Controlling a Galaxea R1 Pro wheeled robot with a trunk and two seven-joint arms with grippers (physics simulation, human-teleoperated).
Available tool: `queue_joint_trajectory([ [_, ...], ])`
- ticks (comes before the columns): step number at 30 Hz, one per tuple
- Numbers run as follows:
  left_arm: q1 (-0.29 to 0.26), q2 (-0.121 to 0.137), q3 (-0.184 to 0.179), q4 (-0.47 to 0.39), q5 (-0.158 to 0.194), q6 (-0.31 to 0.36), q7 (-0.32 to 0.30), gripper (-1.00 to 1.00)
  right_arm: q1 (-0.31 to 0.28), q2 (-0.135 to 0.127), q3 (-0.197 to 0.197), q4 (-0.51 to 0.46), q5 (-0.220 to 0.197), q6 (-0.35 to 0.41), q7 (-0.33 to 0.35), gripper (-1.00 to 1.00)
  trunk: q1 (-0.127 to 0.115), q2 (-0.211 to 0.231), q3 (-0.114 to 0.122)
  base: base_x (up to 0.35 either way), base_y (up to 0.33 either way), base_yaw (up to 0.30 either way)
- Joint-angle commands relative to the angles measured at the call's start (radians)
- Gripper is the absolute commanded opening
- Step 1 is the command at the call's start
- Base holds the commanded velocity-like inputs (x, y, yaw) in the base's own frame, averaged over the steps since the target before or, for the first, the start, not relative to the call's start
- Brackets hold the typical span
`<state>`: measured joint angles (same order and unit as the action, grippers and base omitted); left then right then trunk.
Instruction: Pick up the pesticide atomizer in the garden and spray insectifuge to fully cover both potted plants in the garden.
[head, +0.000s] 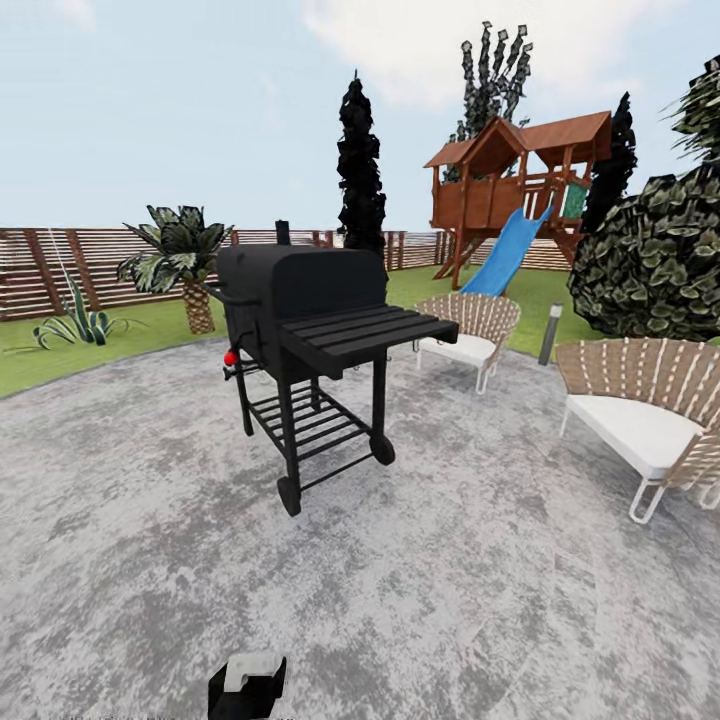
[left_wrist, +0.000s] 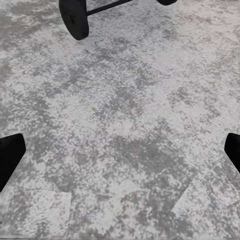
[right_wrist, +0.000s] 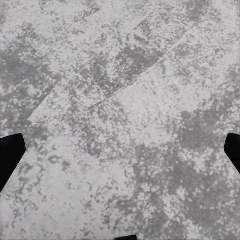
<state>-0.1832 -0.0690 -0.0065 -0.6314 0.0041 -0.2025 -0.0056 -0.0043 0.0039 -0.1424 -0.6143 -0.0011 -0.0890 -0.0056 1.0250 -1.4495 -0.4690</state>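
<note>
Robot on the grey patio (head: 450, 600) of a garden, facing a black grill (head: 305, 340).
Left claw (left_wrist: 120, 150) and right claw (right_wrist: 120, 150) both spread apart over bare paving; grill wheel (left_wrist: 75, 20) at the left claw's 11 o'clock; two chairs (head: 640, 420) at 2 o'clock.

No legible text or signs anywhere.

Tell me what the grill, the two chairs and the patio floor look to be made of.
Grill: matte black painted metal by its look, with slatted shelves and thin tube legs.
Near chair and far chair: tan woven slats like wicker or rattan on white tube frames, with white cushions that seem to be fabric.
Patio floor: mottled grey stone or concrete, rough and unpolished, with faint slab edges in both wrist views.
</note>
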Motion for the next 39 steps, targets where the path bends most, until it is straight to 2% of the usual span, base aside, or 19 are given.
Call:
queue_joint_trajectory([
  [1, -0.001, 0.000, 0.000, 0.001, 0.000, -0.003, -0.001, 1.00, 0.000, 0.001, -0.002, 0.000, 0.000, -0.003, -0.001, 1.00, 0.000, -0.001, -0.001, 0.019, 0.000, 0.282],
  [39, -0.001, -0.001, -0.001, 0.001, 0.000, -0.003, -0.001, 1.00, 0.000, 0.000, -0.002, 0.002, 0.003, -0.003, -0.001, 1.00, 0.000, -0.001, -0.001, 0.001, 0.000, 0.285],
])
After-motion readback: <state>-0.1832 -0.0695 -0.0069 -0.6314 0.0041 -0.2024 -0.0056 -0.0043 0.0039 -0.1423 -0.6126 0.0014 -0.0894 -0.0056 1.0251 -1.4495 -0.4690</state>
